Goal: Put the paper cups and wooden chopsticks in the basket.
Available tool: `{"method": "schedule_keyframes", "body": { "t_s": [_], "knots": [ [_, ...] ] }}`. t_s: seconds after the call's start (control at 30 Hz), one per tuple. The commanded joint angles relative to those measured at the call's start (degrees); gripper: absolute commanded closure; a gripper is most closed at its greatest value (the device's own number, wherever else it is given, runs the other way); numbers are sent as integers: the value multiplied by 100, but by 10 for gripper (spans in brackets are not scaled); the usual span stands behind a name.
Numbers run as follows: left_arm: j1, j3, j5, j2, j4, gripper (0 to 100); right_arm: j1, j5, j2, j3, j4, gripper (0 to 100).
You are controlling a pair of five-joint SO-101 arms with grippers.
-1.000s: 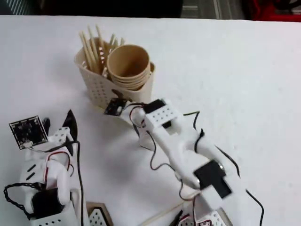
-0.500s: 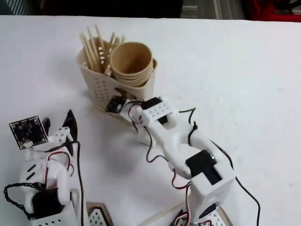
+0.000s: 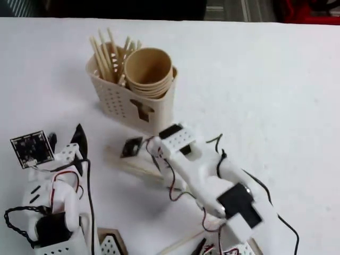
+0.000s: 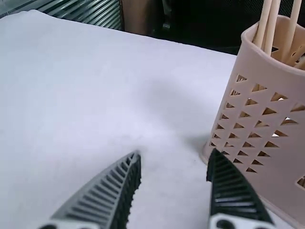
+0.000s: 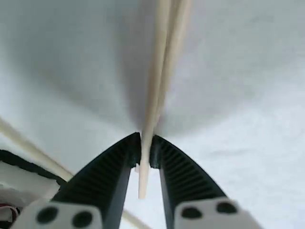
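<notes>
A cream perforated basket (image 3: 125,103) stands at the back left of the white table. It holds a stack of paper cups (image 3: 149,69) and several upright wooden chopsticks (image 3: 106,53). In front of it, my right gripper (image 3: 155,162) is shut on a pair of chopsticks (image 3: 127,162) that lies low and nearly flat over the table. The right wrist view has the same pair of chopsticks (image 5: 159,71) pinched between the tips of my right gripper (image 5: 145,143). My left gripper (image 4: 174,160) stands open and holds nothing, a short way from the basket (image 4: 267,129).
Another chopstick (image 3: 180,243) lies near the front edge by the right arm's base, and a chopstick (image 5: 28,143) runs beside the right gripper. The left arm (image 3: 53,196) sits at the front left. Open tabletop stretches to the right and behind the basket.
The right arm has drawn back from the foot of the basket toward the front, and the pair of chopsticks in its gripper has come into sight. The left arm has kept still.
</notes>
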Motion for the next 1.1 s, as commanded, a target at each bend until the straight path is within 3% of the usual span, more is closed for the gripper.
{"method": "schedule_keyframes", "body": {
  "t_s": [0.0,0.2,0.47,0.8,1.07],
  "knots": [
    [-48,-26,35,-40,-193,767,-22,132,-708,123,66,978],
    [-57,-26,35,-40,-193,767,-189,26,-1323,-62,40,919],
    [-57,-35,35,-40,-193,767,-954,-1424,-1385,-378,-145,717],
    [-374,-26,44,-40,-343,767,-1868,-1978,-664,-404,-1349,652],
    [-374,-26,44,-40,-343,767,-1824,-1978,716,-949,-1912,655]
  ]
}}
